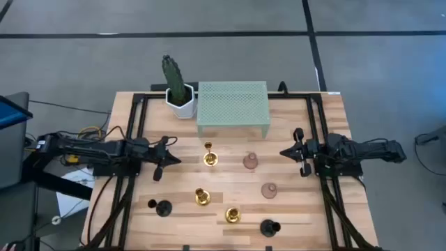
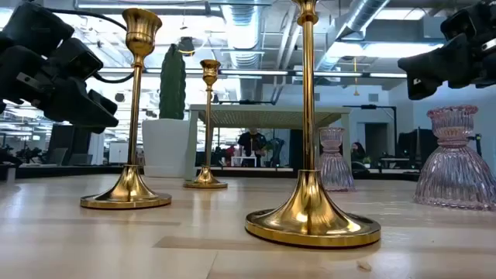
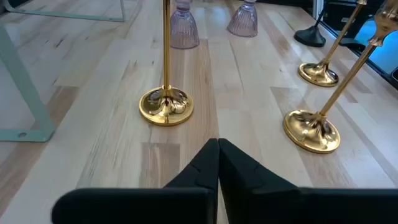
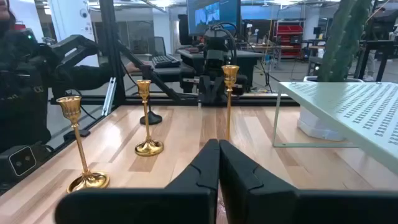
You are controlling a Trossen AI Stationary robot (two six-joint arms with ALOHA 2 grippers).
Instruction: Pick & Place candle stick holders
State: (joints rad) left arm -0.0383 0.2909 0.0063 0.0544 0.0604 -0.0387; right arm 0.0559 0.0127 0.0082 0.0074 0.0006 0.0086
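Near the worktop's front edge you have two black holders [image 1: 163, 207] and a gold one [image 1: 233, 215]. Mid-worktop stand two more gold holders [image 1: 210, 159] and two pink ones [image 1: 251, 162]. Your left gripper [image 1: 159, 162] and right gripper [image 1: 291, 152] hover at the side edges, jaws closed, empty.

Overhead, table-level, two facing wrist cameras.
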